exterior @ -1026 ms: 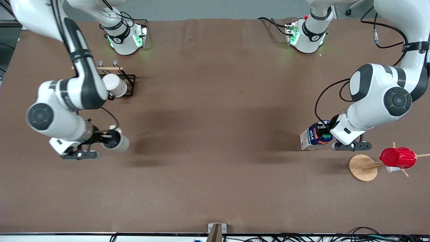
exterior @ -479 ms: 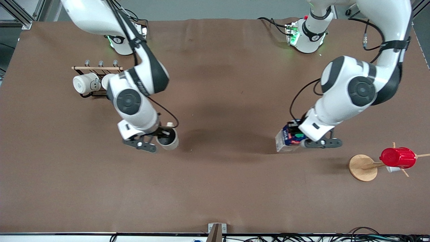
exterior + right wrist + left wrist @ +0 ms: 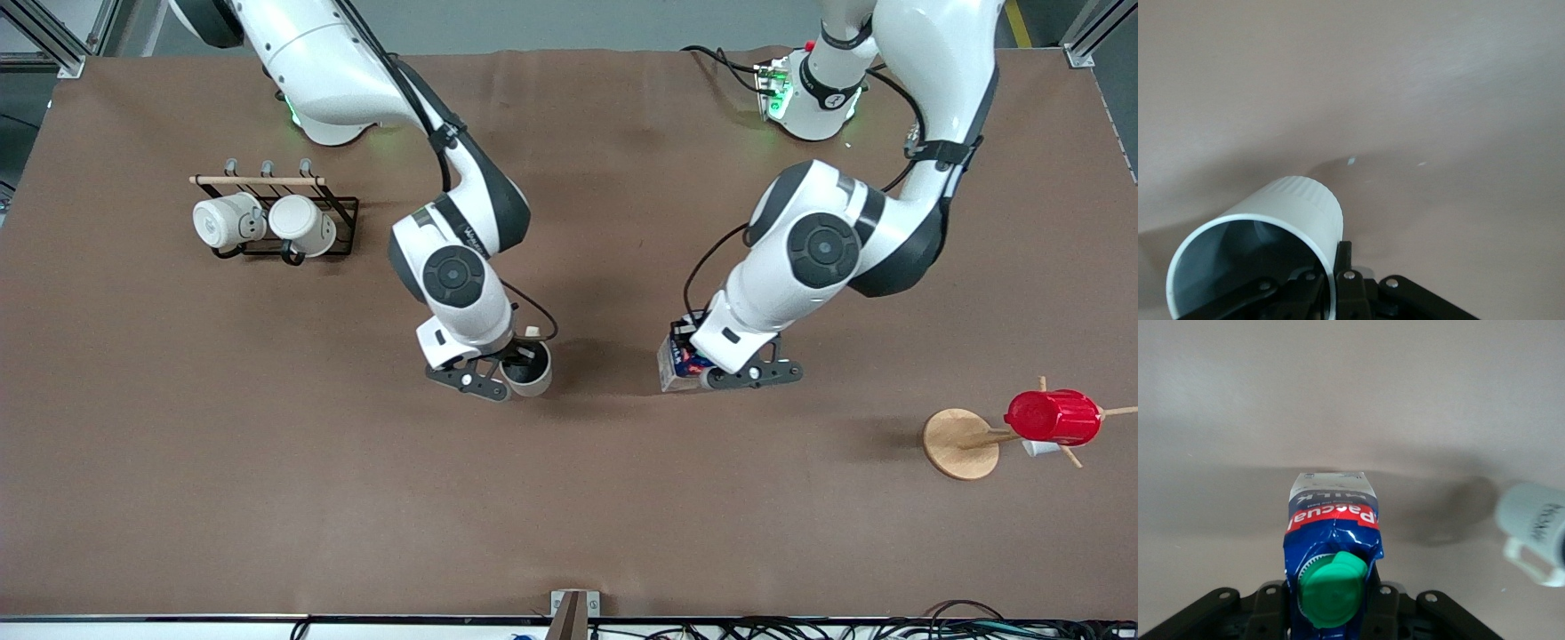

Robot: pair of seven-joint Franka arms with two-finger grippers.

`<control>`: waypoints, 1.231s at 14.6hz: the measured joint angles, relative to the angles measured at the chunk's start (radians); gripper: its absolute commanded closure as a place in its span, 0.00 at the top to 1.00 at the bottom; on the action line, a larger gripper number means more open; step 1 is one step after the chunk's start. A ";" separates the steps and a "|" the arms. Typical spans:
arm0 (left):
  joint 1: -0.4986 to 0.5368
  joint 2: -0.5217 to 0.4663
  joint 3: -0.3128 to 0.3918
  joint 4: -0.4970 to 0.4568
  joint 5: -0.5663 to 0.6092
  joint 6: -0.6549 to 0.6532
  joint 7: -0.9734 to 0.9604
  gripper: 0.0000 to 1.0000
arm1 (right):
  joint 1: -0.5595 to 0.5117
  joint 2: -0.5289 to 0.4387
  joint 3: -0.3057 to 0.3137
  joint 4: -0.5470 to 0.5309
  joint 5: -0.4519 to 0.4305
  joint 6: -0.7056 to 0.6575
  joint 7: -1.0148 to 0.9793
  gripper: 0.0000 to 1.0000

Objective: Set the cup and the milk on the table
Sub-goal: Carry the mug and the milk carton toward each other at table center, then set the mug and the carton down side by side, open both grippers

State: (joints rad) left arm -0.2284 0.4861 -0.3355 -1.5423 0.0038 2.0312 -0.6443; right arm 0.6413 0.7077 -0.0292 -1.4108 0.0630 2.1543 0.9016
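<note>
My right gripper [image 3: 517, 363] is shut on the rim of the cream-white cup [image 3: 531, 371], one finger inside and one outside. It holds the cup low over the middle of the brown table [image 3: 569, 498]. In the right wrist view the cup [image 3: 1281, 230] shows its grey inside next to the gripper [image 3: 1333, 270]. My left gripper [image 3: 704, 363] is shut on the dark-blue milk carton [image 3: 676, 367], low over the table beside the cup. In the left wrist view the carton [image 3: 1331, 520] has its green cap [image 3: 1333, 590] between the gripper's [image 3: 1333, 603] fingers, and the cup [image 3: 1535, 527] shows farther off.
A black wire rack [image 3: 342, 209] with two brighter white mugs [image 3: 258, 222] stands toward the right arm's end. A wooden mug tree [image 3: 960, 443] holding a red ribbed cup [image 3: 1053, 418] stands toward the left arm's end.
Both arms have swung in from the table's ends toward its middle, the right carrying the cup and the left carrying the milk. The two mugs on the rack are now uncovered.
</note>
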 measured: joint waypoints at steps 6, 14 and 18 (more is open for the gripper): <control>-0.097 0.098 0.001 0.084 0.000 0.006 -0.107 0.35 | 0.082 0.030 -0.001 0.005 0.000 0.026 0.026 0.11; -0.117 0.138 0.004 0.109 0.000 0.010 -0.125 0.35 | 0.086 0.042 -0.008 0.005 0.000 0.054 0.026 0.66; -0.123 0.146 0.003 0.112 0.000 0.017 -0.128 0.37 | 0.079 0.039 -0.018 0.014 0.000 0.036 0.025 0.88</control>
State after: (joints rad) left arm -0.3519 0.6317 -0.3325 -1.4307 0.0038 2.0484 -0.7726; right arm 0.7199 0.7463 -0.0470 -1.3965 0.0633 2.1904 0.9261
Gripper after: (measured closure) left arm 0.634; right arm 0.348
